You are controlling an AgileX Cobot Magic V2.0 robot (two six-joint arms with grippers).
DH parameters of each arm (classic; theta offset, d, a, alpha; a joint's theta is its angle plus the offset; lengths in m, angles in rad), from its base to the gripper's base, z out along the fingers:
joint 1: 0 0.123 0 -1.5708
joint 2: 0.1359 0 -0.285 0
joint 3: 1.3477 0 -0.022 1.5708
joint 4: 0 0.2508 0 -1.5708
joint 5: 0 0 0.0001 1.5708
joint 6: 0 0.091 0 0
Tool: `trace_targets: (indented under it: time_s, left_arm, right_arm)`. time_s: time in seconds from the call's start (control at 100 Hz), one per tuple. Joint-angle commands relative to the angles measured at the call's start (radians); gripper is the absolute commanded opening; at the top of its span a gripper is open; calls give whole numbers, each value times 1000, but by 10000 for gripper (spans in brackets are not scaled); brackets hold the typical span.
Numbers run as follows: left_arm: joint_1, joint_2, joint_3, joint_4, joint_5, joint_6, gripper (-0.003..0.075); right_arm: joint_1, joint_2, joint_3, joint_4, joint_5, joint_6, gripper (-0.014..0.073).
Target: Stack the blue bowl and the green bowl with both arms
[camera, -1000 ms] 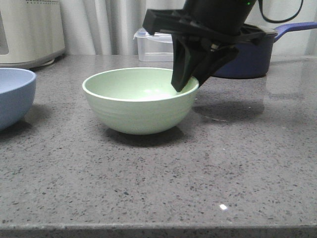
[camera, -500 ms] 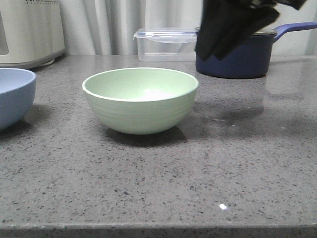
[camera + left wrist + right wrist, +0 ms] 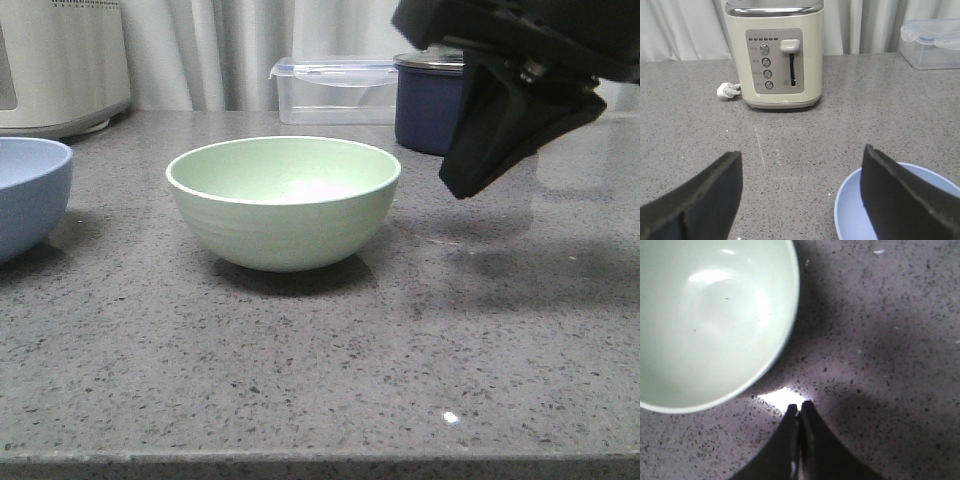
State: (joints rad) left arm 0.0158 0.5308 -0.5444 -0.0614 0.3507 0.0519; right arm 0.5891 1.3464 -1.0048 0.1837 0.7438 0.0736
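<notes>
The blue bowl (image 3: 28, 195) sits left of the green bowl (image 3: 284, 202), saucepan (image 3: 430, 103) behind.

Green bowl (image 3: 284, 202) upright at centre of grey speckled counter (image 3: 400, 370), empty. Blue bowl (image 3: 30, 192) at 9 o'clock, cut by frame edge, well apart from green. Right gripper (image 3: 462, 185) raised at 2 o'clock, fingers pointing down, clear of green bowl. Clear lidded container (image 3: 335, 88) and navy saucepan (image 3: 430, 100) at 12–1 o'clock.
</notes>
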Motion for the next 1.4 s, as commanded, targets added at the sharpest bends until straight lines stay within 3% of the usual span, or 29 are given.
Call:
trace_targets:
  time_s: [0.0,0.42,1.02,1.39]
  left_arm:
    - [-1,10,-35,-4,-77,-8,492]
    - [-1,10,-35,-4,-77,-8,492]
    - [-1,15,-40,-17,-60,-8,492]
    - [-1,296,-262,-74,299,-8,492]
  right_arm:
    - [2,-25,-14,17,-65,-5,-67]
    - [78,53,-14,21,-108,-5,-67]
    - [79,60,-14,23,-143,-5,-67]
    - [79,60,-14,23,-140,-5,-67]
